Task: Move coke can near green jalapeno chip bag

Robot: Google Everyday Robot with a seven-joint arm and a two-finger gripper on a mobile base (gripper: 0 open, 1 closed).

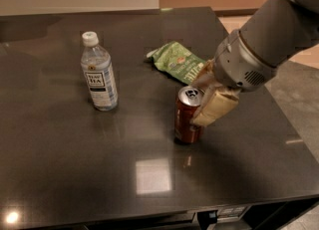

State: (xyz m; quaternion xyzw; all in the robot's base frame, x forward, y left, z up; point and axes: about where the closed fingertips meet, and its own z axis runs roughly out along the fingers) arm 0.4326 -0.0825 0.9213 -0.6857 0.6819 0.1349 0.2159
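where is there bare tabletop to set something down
Free: the front strip before the coke can, and the left side beyond the tea bottle. Crowded: right of centre, where the gripper clasps the can beside the chip bag.

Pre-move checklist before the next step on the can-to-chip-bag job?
1. Grip: ok. The claw is at the can, with a finger on either side of it.
2. Can upright: ok, its top faces up.
3. Can resting on the table or lifted: cannot tell.
4. Distance to the bag: ok. The can is just in front of the bag's near edge.
5. Contact between can and bag: cannot tell, because the claw hides the gap.
6. Bottle out of the way: ok. It stands well off to the side, upright.
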